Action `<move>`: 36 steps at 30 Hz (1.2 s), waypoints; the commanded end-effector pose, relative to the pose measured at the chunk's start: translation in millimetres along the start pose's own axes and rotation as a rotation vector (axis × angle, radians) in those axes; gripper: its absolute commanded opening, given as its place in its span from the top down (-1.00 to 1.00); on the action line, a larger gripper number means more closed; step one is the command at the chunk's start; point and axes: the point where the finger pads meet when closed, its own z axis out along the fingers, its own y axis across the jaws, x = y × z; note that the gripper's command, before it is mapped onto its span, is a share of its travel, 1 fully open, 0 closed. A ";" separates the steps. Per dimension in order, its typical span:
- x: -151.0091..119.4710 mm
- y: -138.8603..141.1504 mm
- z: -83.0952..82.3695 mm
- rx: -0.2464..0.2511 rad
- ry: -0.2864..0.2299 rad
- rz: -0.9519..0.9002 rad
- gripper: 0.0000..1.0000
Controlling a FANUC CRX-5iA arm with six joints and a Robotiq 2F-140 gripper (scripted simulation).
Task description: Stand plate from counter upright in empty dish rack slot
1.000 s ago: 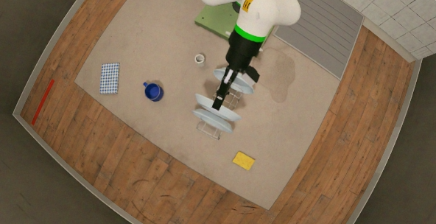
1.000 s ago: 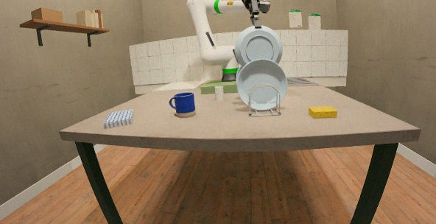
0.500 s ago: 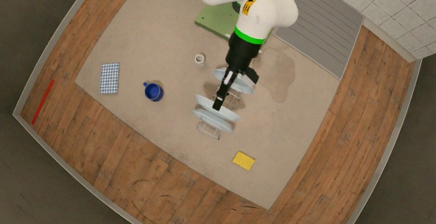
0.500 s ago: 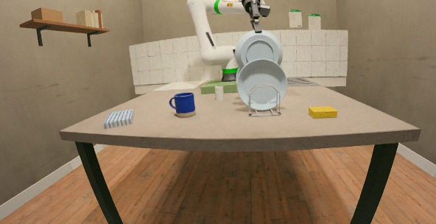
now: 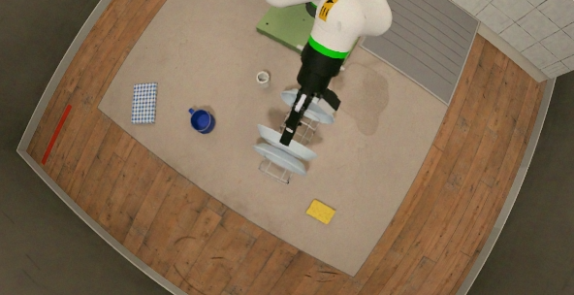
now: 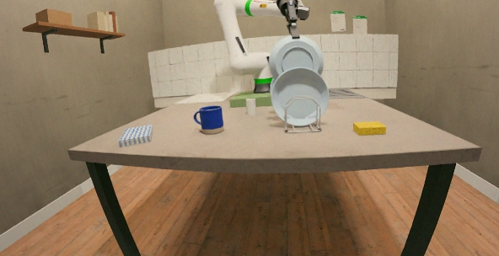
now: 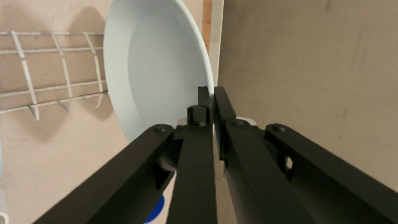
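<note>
My gripper is shut on the top rim of a pale blue plate, which hangs upright. In the exterior view it stands well higher than the front rack plate, which hides its lower edge. The wire dish rack stands on the counter. The front plate stands upright in it; another plate stands at its rear end. Bare rack wires show between the held plate and the rear plate.
A blue mug and a white cup stand to the rack's left in the exterior view. A checked cloth lies farther left. A yellow sponge lies to the right.
</note>
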 end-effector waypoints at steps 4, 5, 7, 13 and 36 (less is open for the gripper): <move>0.2 1.0 -0.5 -0.002 0.001 0.000 0.80; 0.2 1.0 -0.5 -0.002 0.001 0.000 0.80; 0.2 0.9 -0.3 -0.002 0.001 0.000 0.80; 0.2 -1.7 2.3 -0.002 0.001 0.000 0.80; 0.3 -19.4 20.4 -0.002 0.001 0.000 0.80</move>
